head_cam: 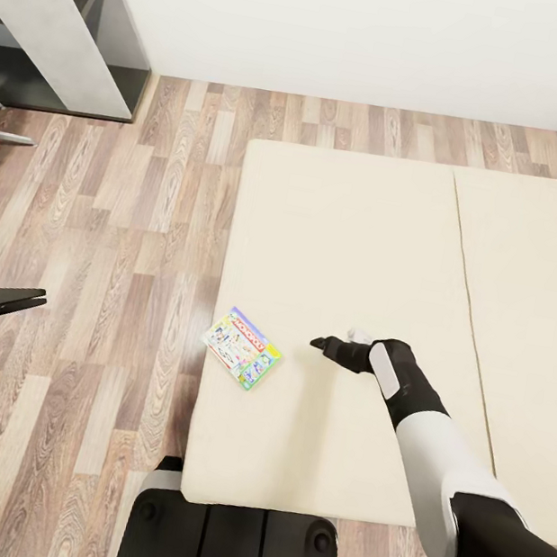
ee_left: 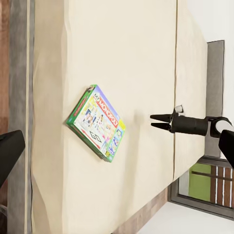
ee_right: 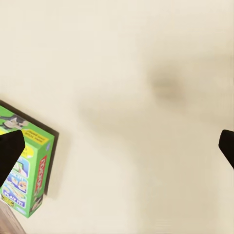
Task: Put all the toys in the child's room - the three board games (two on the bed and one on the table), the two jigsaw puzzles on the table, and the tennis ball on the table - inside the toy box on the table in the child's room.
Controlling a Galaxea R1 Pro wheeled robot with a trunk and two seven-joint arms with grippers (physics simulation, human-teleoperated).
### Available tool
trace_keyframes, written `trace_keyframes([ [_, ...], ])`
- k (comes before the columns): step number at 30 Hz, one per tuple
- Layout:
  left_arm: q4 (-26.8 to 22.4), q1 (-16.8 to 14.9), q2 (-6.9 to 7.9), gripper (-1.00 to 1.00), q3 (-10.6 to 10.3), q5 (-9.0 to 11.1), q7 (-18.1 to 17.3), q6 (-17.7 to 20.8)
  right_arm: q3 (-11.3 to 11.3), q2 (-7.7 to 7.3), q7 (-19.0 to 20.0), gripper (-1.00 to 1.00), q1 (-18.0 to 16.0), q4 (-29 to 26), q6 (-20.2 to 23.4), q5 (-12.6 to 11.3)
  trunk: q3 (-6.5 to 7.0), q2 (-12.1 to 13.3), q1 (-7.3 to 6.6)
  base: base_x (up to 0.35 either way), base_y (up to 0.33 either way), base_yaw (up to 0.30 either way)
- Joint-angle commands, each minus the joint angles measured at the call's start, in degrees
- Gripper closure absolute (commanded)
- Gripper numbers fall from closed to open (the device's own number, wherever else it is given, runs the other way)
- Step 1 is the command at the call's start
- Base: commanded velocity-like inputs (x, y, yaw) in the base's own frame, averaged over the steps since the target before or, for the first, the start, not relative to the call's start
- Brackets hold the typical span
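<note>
On the long beige mattress of the bed (head_cam: 359, 238), near its floor-side edge, lies a flat green-edged Monopoly board game box (head_cam: 242, 348), face up and turned askew to that edge. The right gripper (head_cam: 319, 344) hangs over the mattress just beside the box, apart from it; its fingers look only narrowly parted in the left wrist view, though the right wrist view shows dark tips far apart, so their spread cannot be told for sure. The left gripper (head_cam: 35, 300) hovers over the wooden floor (head_cam: 124, 224), well off the bed, fingers wide apart and empty. The box looks light, stiff cardboard with a slick printed lid, so a pinch across its thin green side, where it nears the mattress edge, seems the best hold.
</note>
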Motion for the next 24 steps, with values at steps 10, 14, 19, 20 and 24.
trace_keyframes([
  [10, 0.0, 0.0, 0.01, -1.0, 0.0, -0.1, -0.3, 0.6, 0.0, 0.0, 0.2, -1.0, 0.0, 0.0, 0.2, 0.2, -0.06, -0.1, 0.03, 0.0, 0.0, 0.0],
  [14, 0.0, 0.0, 0.01, -1.0, 0.0, -0.1, -0.3, 0.6, 0.0, 0.0, 0.2, -1.0, 0.0, 0.0, 0.2, 0.2, -0.06, -0.1, 0.03, 0.0, 0.0, 0.0],
  [19, 0.0, 0.0, 0.01, -1.0, 0.0, -0.1, -0.3, 0.6, 0.0, 0.04, 0.2, -1.0, 0.0, 0.0, 0.3, 0.2, -0.06, -0.1, 0.03, 0.0, 0.0, 0.0],
  [20, 0.0, 0.0, 0.01, -1.0, 0.0, -0.1, -0.3, 0.6, 0.0, 0.05, 0.2, -1.0, 0.0, 0.0, 0.3, 0.2, -0.06, -0.1, 0.03, 0.0, 0.0, 0.0],
  [24, 0.0, 0.0, 0.01, -1.0, -0.1, -0.1, -0.3, 0.6, 0.0, -0.02, 0.3, -1.0, 0.0, 0.1, 0.3, 0.2, -0.06, -0.1, 0.03, 0.0, 0.0, 0.0],
])
